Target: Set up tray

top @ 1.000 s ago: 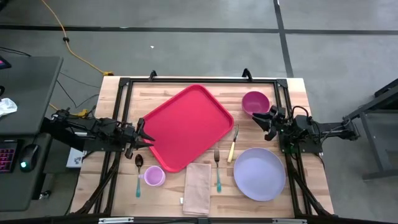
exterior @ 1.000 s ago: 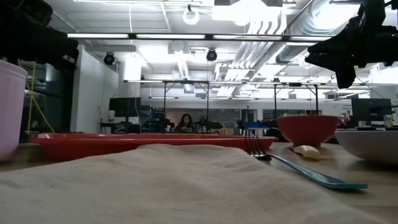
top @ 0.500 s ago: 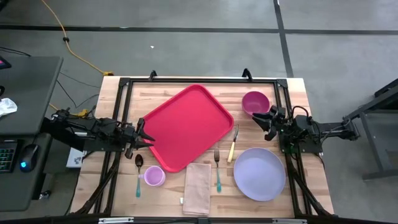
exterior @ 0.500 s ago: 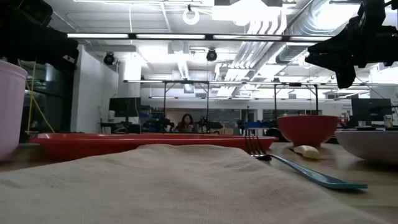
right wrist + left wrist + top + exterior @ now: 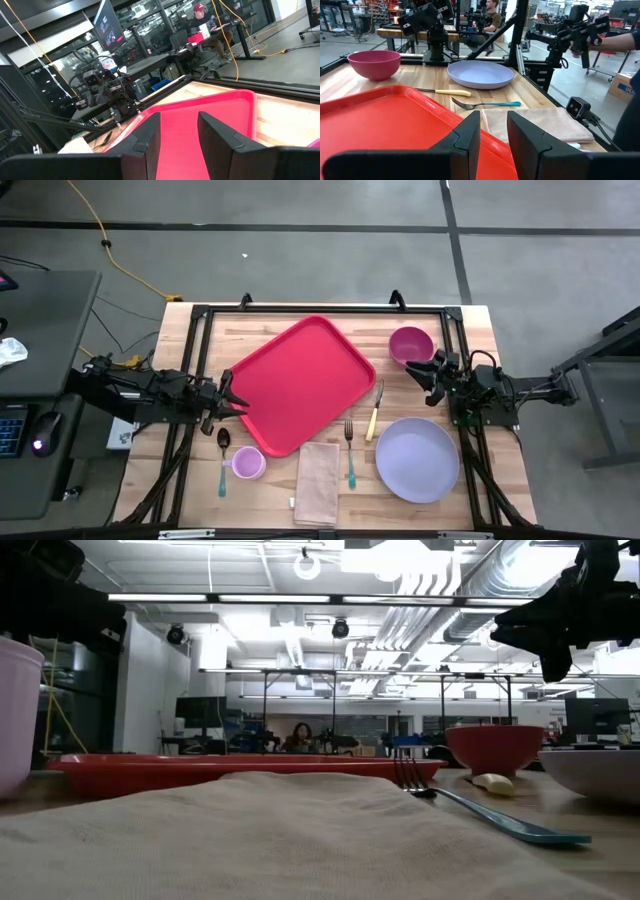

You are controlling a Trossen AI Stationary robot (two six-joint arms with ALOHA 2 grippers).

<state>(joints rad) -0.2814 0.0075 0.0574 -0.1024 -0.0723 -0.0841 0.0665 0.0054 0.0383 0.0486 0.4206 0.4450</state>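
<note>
The red tray (image 5: 298,383) is lying tilted in the middle of the wooden table (image 5: 480,330), a little toward the upper part of the high view. The left gripper (image 5: 232,402) is hovering at the tray's left corner; its jaws are standing a little apart with nothing between them. The right gripper (image 5: 424,375) is waiting at the right, just below the magenta bowl (image 5: 411,344), jaws also slightly spread and empty. Below the tray are lying a beige napkin (image 5: 318,481), a teal-handled fork (image 5: 350,454) and a lavender plate (image 5: 417,459). The small cup (image 5: 248,463) is perhaps touching the tray's lower edge.
</note>
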